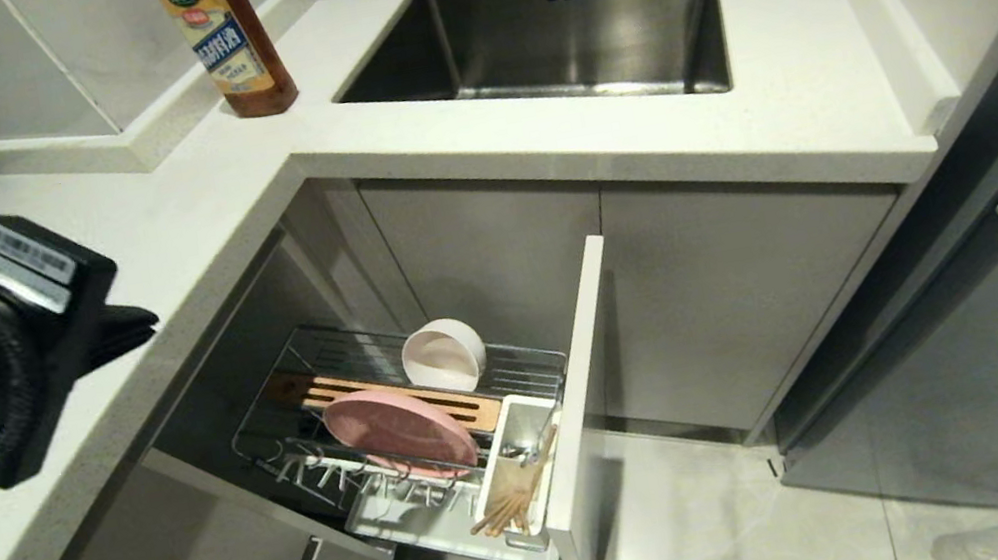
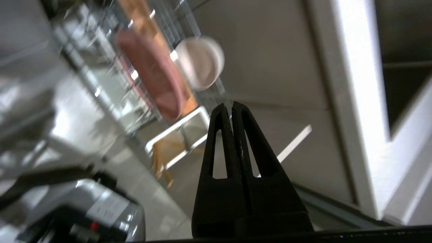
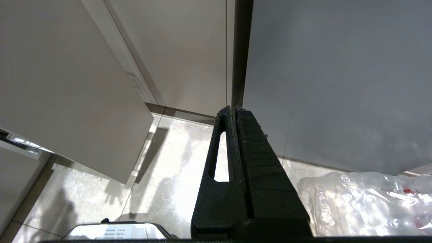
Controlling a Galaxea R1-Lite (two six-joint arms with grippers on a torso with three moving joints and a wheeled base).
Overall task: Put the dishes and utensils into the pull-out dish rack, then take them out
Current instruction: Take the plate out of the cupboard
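Left gripper (image 2: 232,105) is pinched shut and empty. At its 11 o'clock the pink plate (image 2: 152,81) and bowl (image 2: 201,64) are just blur; the chopsticks (image 1: 513,499) are half-buried in the cup (image 1: 518,439).

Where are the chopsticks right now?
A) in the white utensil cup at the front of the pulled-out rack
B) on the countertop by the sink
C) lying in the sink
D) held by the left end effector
A: the chopsticks stand tilted in the white utensil cup of the pull-out dish rack, next to the pink plate; the left end effector is shut on nothing.
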